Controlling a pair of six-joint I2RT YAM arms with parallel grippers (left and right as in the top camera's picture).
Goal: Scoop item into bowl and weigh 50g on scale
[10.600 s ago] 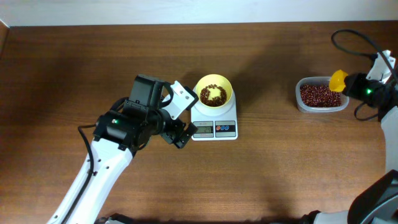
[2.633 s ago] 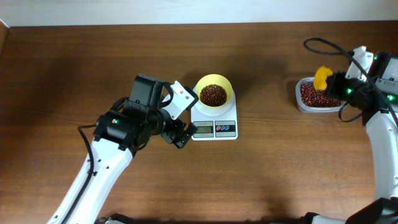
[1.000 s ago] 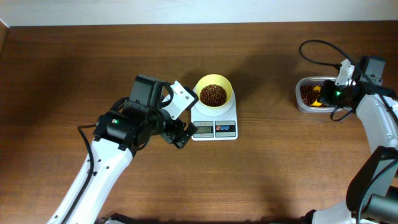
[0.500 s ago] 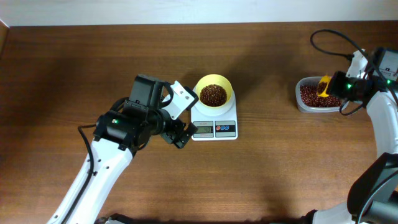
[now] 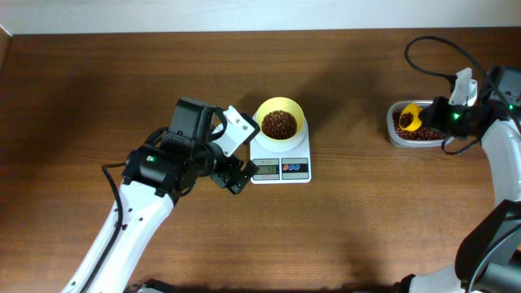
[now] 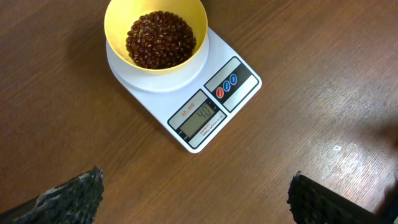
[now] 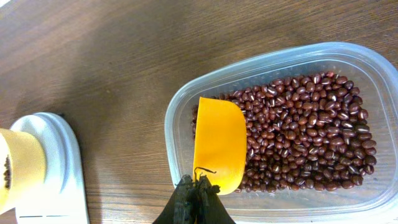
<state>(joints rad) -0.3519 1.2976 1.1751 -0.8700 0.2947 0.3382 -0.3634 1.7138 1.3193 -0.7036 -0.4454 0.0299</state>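
Yellow scoop (image 7: 219,144), pinched in the tight-shut right gripper (image 7: 199,185), should take just a few beans (image 7: 298,134); the left gripper (image 6: 196,199) hangs spread wide

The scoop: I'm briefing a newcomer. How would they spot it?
At the table's right end sits a clear tub of beans. The scoop dips into it, held by the right claw. It is darker yellow than the bowl on the scale.
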